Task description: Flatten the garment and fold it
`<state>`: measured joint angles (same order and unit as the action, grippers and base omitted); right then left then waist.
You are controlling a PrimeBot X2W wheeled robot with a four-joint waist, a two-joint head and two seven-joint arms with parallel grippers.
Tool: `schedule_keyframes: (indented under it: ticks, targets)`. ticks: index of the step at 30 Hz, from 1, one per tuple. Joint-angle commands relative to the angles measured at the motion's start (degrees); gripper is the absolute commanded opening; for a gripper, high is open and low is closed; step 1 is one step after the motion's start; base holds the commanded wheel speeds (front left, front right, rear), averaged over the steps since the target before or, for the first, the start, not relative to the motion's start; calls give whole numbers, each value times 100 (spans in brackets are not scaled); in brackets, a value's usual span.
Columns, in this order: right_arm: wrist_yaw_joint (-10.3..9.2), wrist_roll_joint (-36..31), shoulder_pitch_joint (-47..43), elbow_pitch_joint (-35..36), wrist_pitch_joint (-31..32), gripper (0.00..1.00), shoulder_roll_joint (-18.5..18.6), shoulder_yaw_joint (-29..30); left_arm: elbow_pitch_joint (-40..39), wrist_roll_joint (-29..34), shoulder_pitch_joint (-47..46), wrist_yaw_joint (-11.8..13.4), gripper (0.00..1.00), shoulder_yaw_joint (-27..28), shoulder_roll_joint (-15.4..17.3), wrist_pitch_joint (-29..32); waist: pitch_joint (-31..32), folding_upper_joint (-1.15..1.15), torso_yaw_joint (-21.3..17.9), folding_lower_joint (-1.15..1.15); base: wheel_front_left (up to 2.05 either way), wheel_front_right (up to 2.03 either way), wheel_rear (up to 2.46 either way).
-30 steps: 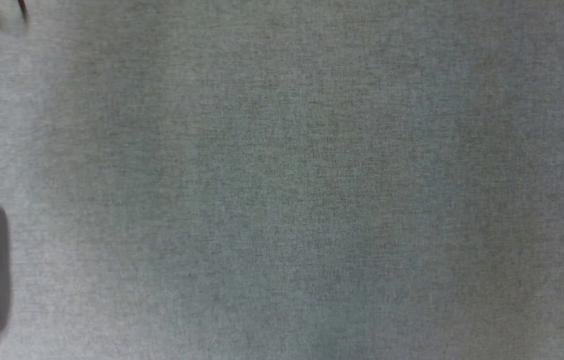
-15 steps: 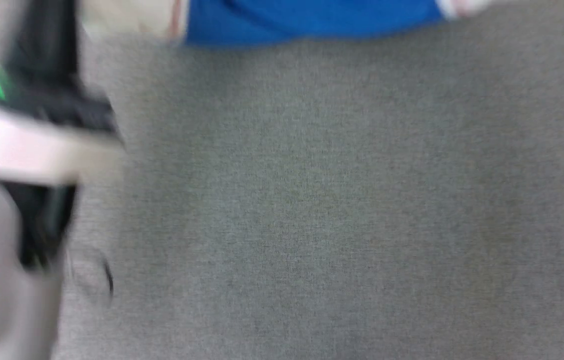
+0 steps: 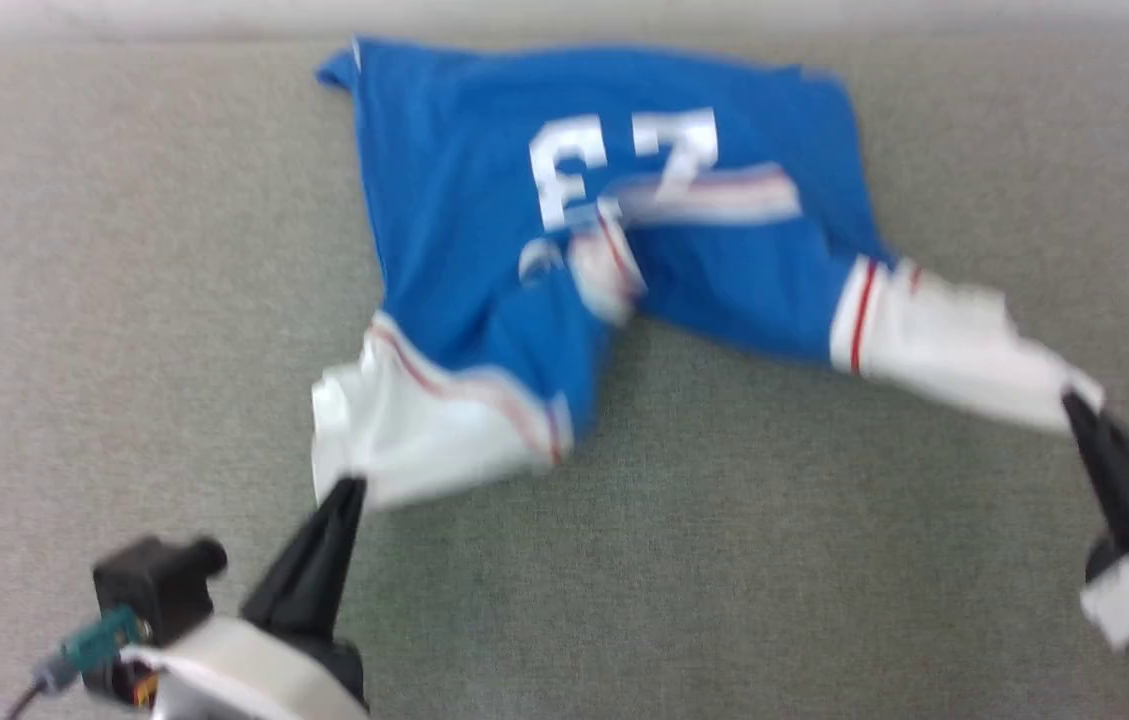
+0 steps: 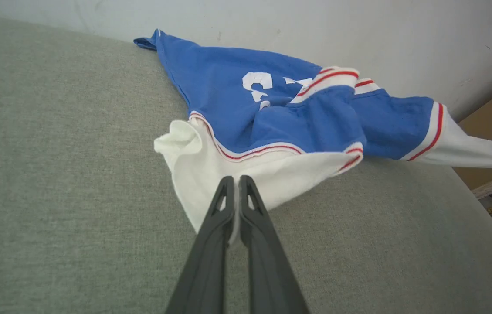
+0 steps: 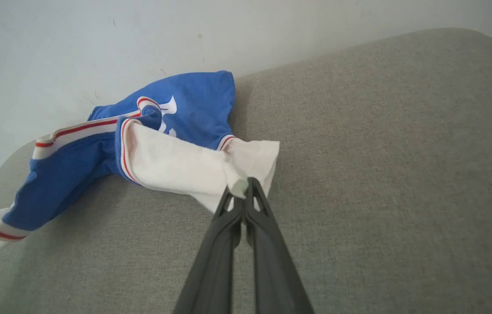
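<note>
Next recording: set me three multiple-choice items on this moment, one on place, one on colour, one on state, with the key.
1. Where does the left pincer grip the garment?
A. blue hem
B. white sleeve
C. collar

2. What colour is the thin stripe beside each sleeve?
A. green
B. yellow
C. red

3. How does the garment lie on the grey cushion?
A. crumpled
B. spread flat
C. folded square

Key: B, white cloth sits between its shut fingers; C, red lines edge both white sleeves; A, blue cloth bunches up at the middle.
</note>
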<state>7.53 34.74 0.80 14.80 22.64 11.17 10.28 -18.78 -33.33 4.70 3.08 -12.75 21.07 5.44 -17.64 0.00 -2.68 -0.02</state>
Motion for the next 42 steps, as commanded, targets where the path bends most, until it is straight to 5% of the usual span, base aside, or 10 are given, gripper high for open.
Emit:
schedule_keyframes:
  ticks: [1,12,28,37,38,39,42]
  targets:
    - [-4,-85,-323,63,52,0,-120,132,49,-74,252,44,0,-2,-25,-45,375,0,8,2,0,0,0]
    - [-4,-195,-1691,-109,838,0,-604,414,489,-460,1224,130,0,-47,44,253,850,0,10,2,0,0,0]
    - [-4,43,-2876,148,2737,0,-535,315,173,-1025,2205,468,0,339,340,831,1010,0,139,2,0,0,0]
    - [-4,-444,-2534,-57,1955,0,-527,374,-104,-927,2082,548,0,377,342,740,1045,0,251,2,0,0,0]
    - [-4,-591,-2474,-160,1829,63,-498,322,-122,-911,2018,536,0,345,325,733,1051,0,262,2,0,0,0]
    - [-4,-714,-2403,-258,1682,100,-500,314,-139,-904,1956,526,0,311,304,733,1057,0,268,2,0,0,0]
    - [-4,-917,-2168,-363,1418,100,-498,300,-188,-889,1805,509,0,242,262,740,1064,0,280,2,0,0,0]
